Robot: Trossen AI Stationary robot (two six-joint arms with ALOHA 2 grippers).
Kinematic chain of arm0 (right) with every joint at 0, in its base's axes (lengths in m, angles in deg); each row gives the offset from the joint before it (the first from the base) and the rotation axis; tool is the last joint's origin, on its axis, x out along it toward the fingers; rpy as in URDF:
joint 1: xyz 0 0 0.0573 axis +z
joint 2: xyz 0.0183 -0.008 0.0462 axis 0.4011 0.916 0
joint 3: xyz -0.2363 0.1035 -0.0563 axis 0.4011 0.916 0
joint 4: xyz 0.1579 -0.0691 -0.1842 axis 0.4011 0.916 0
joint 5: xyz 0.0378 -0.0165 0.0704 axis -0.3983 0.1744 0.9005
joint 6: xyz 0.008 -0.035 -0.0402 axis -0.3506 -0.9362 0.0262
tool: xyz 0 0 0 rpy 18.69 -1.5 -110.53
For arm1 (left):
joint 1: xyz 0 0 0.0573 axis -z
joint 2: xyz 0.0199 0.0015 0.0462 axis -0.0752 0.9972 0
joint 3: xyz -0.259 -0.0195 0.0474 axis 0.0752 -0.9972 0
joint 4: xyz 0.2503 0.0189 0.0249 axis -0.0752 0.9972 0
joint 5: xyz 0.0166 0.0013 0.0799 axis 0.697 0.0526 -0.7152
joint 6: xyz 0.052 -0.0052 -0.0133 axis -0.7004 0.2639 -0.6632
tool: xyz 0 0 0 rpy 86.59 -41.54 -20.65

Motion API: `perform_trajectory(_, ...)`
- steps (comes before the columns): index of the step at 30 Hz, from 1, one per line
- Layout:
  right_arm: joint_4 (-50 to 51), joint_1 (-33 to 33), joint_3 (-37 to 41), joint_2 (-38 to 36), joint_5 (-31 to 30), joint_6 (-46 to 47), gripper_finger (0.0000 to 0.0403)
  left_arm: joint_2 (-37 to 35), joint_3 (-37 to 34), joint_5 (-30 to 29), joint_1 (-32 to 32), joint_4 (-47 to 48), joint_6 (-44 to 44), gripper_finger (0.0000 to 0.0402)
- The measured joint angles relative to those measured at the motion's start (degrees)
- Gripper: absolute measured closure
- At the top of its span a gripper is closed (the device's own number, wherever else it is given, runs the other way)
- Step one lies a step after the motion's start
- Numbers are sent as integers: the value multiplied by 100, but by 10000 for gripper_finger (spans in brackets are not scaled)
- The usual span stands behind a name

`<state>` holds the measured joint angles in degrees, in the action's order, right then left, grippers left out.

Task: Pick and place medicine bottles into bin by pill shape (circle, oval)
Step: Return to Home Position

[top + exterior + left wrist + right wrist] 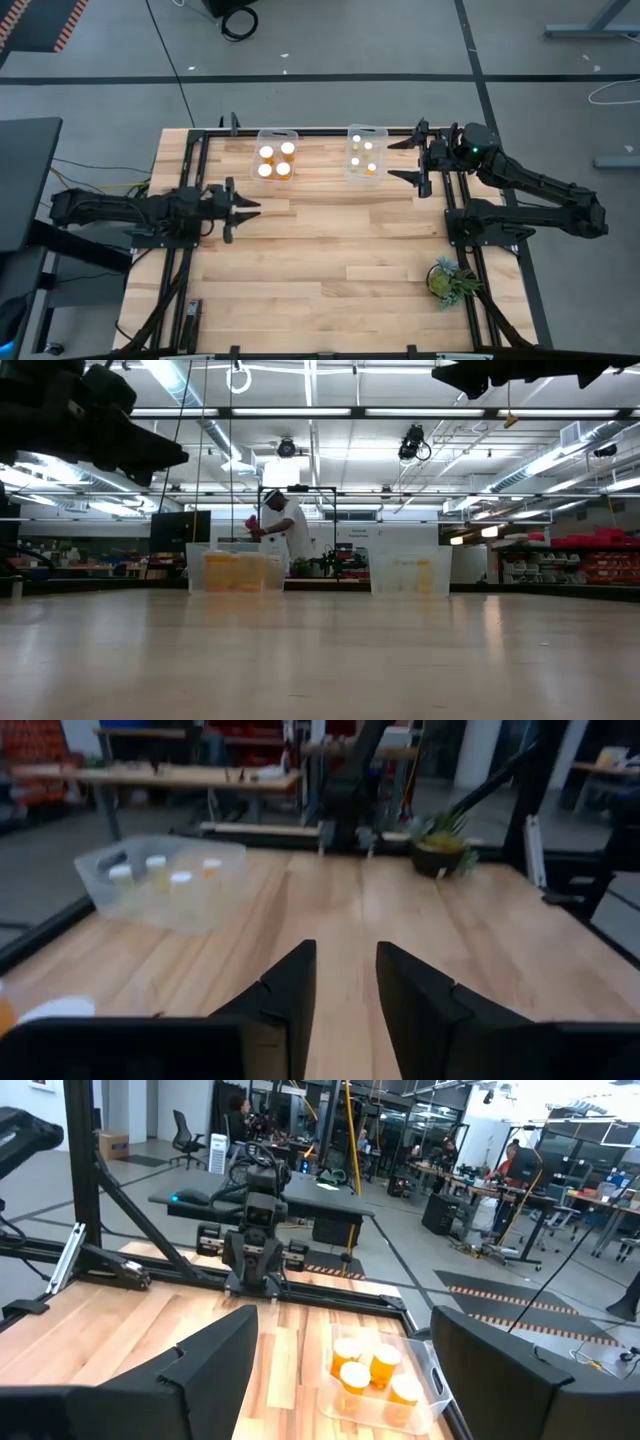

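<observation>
Two clear bins stand at the table's far edge. The left bin point(277, 157) holds several larger amber medicine bottles point(275, 161). The right bin point(366, 152) holds several smaller ones point(362, 153), which also show in the left wrist view point(165, 875). My left gripper point(256, 207) hovers level over the table's left side, nearer than the left bin, open by a narrow gap point(346, 995) with nothing in it. My right gripper point(412, 160) hangs level just right of the right bin, wide open point(345, 1380) and empty.
A small potted plant point(450, 280) stands at the near right corner. Black frame rails point(190, 250) run along the table's edges. Bare wood point(340, 250) fills the middle and near part. A person point(285, 525) works far behind the table.
</observation>
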<state>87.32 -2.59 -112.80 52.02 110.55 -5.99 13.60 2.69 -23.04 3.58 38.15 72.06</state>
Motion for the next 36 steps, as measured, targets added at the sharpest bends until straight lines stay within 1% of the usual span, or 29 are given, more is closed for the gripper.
perform_trajectory(8, 31, 0, 0, 0, 0, 22, 98, -792, -349, -2, 7, 15, -55, 304)
perform_trajectory(12, 38, 0, 0, 0, 1, 24, 98, -1014, -443, -4, 7, 312, 20, 314)
perform_trajectory(16, 71, 0, 0, 0, 1, 60, 98, -1026, -443, 36, 27, 415, 305, 324)
perform_trajectory(18, 81, 0, 0, 2, 0, 62, 98, -1016, -443, 204, 56, 533, 415, 328)
perform_trajectory(20, 80, 0, 0, 2, 1, 46, 98, -1012, -443, 324, 104, 755, 450, 332)
perform_trajectory(26, 44, 12, 73, 0, 2, 31, 98, -1009, -445, 330, 136, 1209, 394, 337)
perform_trajectory(31, 23, 17, 403, 0, 2, 254, 98, -1009, -445, 322, 138, 1234, -182, 330)
perform_trajectory(36, -259, 138, 1072, -8, 113, 751, 98, -1009, -447, 322, 136, 1215, -322, 323)
